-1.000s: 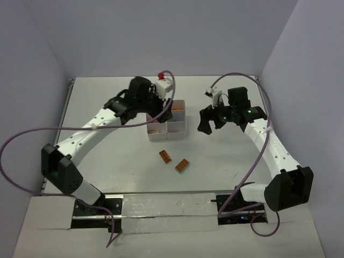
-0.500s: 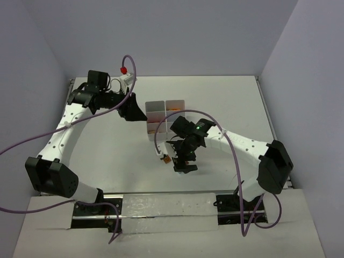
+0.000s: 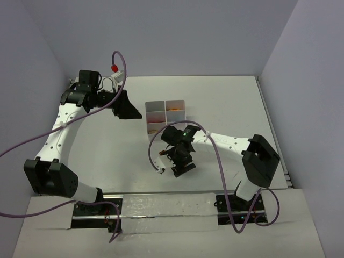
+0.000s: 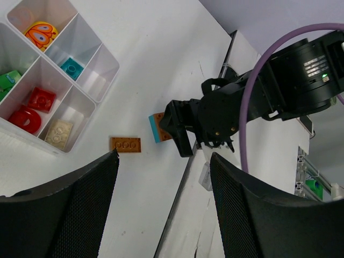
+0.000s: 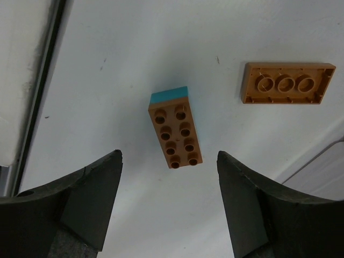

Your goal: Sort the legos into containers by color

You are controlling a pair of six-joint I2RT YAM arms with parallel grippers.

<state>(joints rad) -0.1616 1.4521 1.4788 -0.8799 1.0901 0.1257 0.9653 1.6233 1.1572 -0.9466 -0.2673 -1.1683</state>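
left claw [image 4: 164, 161] hangs wide and empty at 9 o'clock of the tray [image 4: 105, 86], while right claw [image 5: 169, 158], wide with nothing held, straddles the orange-brown lego [image 5: 174, 131] on the bench [image 5: 107, 64] at the tray's 6 o'clock: a pickup, likely needing descent, then a squeeze.

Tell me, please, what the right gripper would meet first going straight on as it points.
Probably the orange-brown studded brick, lying centred between the open jaws of the right gripper, though depth is unclear.
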